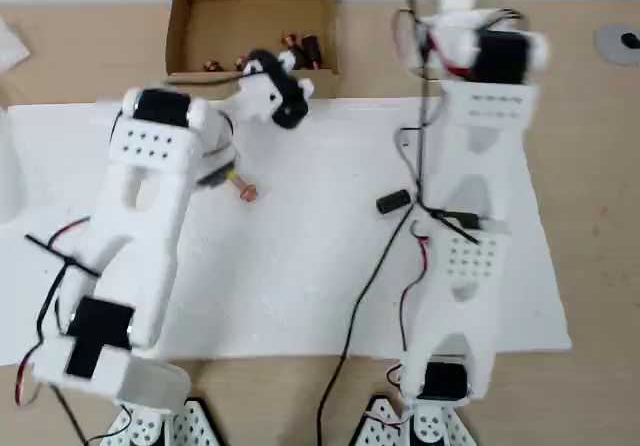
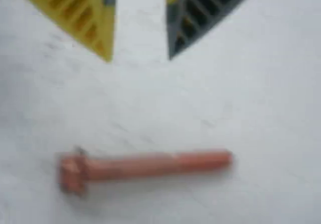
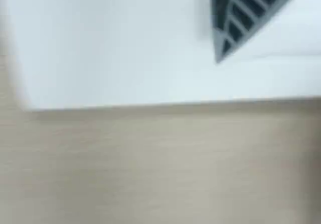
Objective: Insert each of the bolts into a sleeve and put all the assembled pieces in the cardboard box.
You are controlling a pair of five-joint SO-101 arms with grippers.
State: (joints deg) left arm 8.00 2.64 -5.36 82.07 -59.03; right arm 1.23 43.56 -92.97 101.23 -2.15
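A copper-coloured bolt (image 1: 244,190) (image 2: 145,166) lies flat on the white mat (image 1: 300,286). My left gripper (image 2: 138,58) hangs just short of it, open, one yellow finger and one dark finger with nothing between them. In the high view the left gripper (image 1: 226,173) sits right beside the bolt. A black sleeve (image 1: 393,202) lies on the mat close to the right arm. The cardboard box (image 1: 185,26) stands behind the mat and holds several assembled pieces (image 1: 298,48). My right arm stretches toward the mat's far edge; one dark finger (image 3: 241,13) hovers over the mat's border and the wooden table.
Black and red cables (image 1: 370,276) trail across the mat between the arms. A grey disc (image 1: 618,42) lies on the table at the far right. A white object (image 1: 8,171) stands at the left edge. The mat's front half is bare.
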